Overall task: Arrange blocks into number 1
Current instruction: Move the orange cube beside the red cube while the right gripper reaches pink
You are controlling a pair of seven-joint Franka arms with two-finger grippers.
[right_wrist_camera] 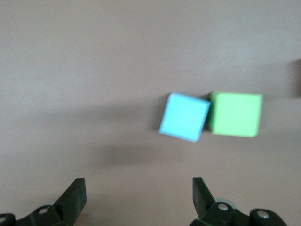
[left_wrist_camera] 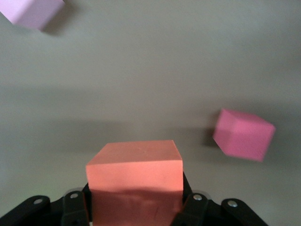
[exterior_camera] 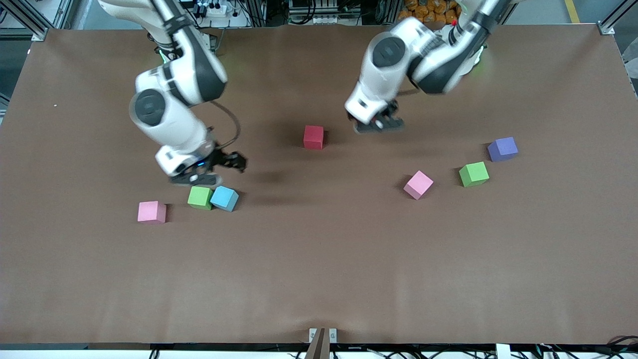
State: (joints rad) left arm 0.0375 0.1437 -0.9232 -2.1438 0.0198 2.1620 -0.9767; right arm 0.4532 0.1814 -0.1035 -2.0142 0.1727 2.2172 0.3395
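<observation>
Blocks scattered on brown table [exterior_camera: 319,269]. Front view: red block [exterior_camera: 313,137] near middle; pink block [exterior_camera: 418,184], green block [exterior_camera: 473,174], purple block [exterior_camera: 502,148] toward left arm's end; second pink block [exterior_camera: 151,212], second green block [exterior_camera: 200,197] touching blue block [exterior_camera: 224,198] toward right arm's end. Left gripper [exterior_camera: 378,123] over table at 3 o'clock of red block. Right gripper [exterior_camera: 209,172] over green-blue pair.

Left wrist view: fingers pinch orange block [left_wrist_camera: 134,181], held up in air; two pink blocks on table beneath.

Right wrist view: fingers [right_wrist_camera: 73,197] spread wide, nothing between; blue and green blocks touching below.
</observation>
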